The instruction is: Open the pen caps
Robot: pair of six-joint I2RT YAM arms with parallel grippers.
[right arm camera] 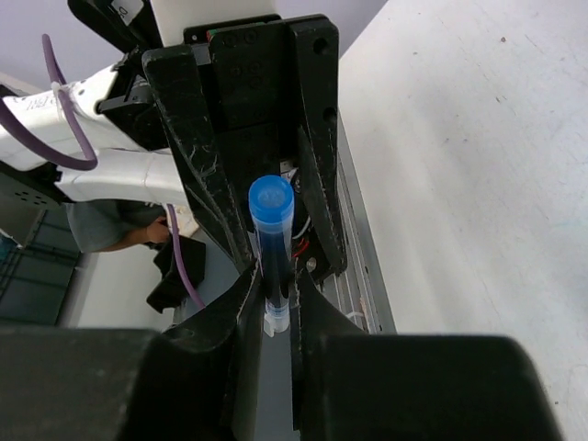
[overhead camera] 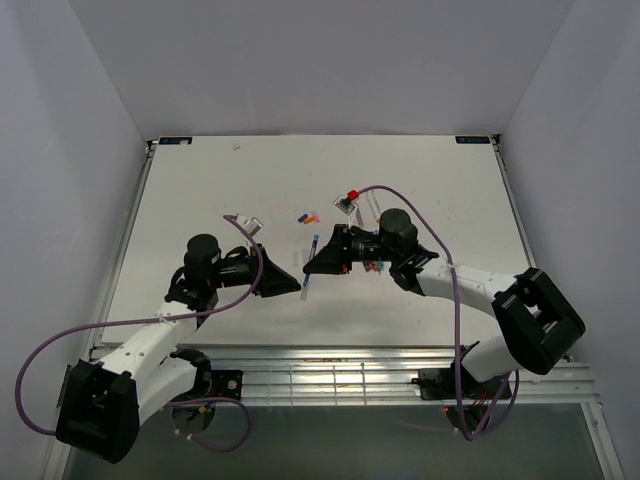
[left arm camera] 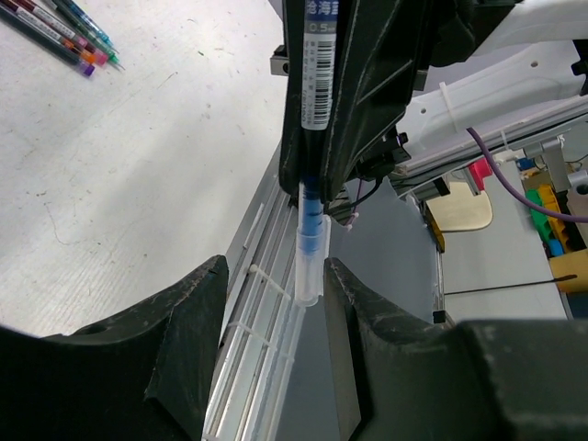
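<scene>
Right fingers (right arm camera: 230,340) are pinching the pen (right arm camera: 273,266) by its barrel, held clear of the tabletop (overhead camera: 200,200). The cap (left arm camera: 310,262), pale with blue inside, sits on the pen's end and is not off yet. Left fingers (left arm camera: 197,340) stand spread either side of the cap. One pad looks to touch the cap and the other shows a gap, so I read no grip. The pen's long axis runs from the right fingers straight to the left ones, and I'd pull the cap along that line. The left arm is nearer the cap. Spare pens (left arm camera: 64,32) lie well apart from the cap
</scene>
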